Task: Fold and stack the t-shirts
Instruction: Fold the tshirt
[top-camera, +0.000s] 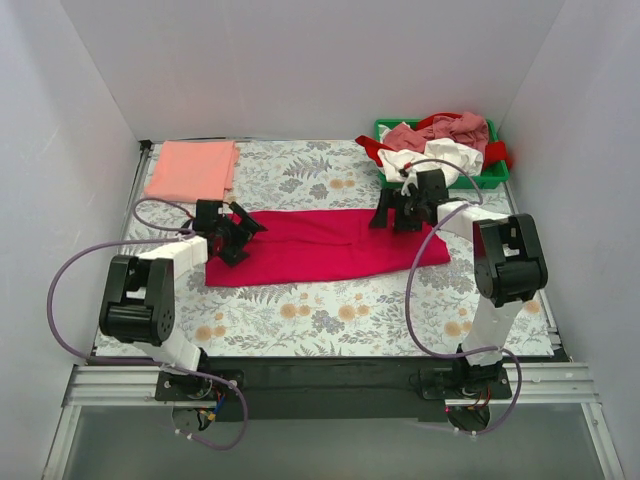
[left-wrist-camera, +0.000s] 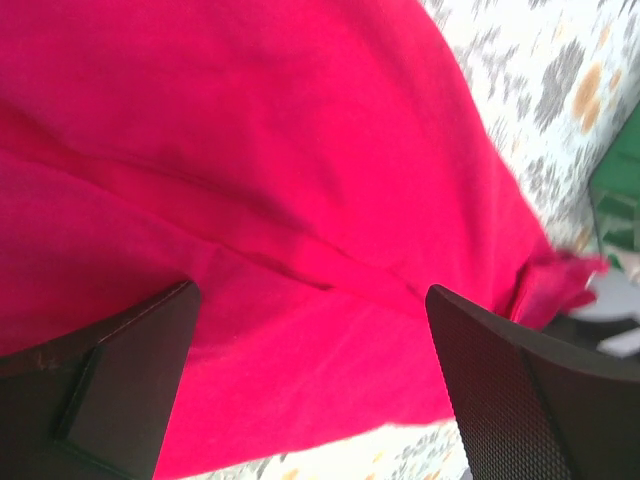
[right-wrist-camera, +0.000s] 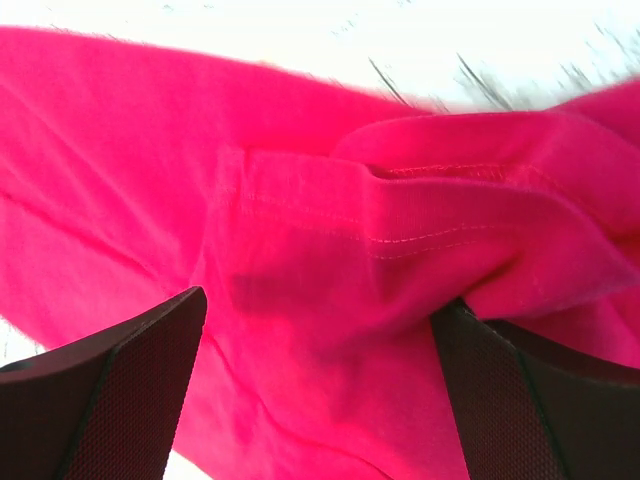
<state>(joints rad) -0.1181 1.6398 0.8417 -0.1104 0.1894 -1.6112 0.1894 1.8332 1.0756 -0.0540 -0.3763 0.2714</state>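
Hovering at opposite ends of the large crimson-red cloth t-shirt (top-camera: 330, 245), the two grippers are bracketing it, apparently so that both short ends can be taken together for the next fold. This shirt is lying as a long flat band across the middle of the floral-patterned table (top-camera: 330, 320). The left gripper (top-camera: 232, 232) is sitting over its left end, fingers (left-wrist-camera: 130, 380) spread wide and gripping nothing. The right gripper (top-camera: 405, 210) is sitting at its far-right corner, fingers (right-wrist-camera: 110, 400) likewise wide apart, straddling a bunched hem without pinching it.

Beyond the crimson shirt's left end, one folded salmon-pink t-shirt (top-camera: 190, 170) is resting flat, likely beginning the stack. Beyond its right end, one green plastic bin (top-camera: 495, 180) is holding three crumpled garments awaiting folding: one white t-shirt (top-camera: 440, 158), one dusty-pink t-shirt (top-camera: 455, 130) and one red t-shirt (top-camera: 372, 150).

Count: five t-shirts, two grippers, one bin.
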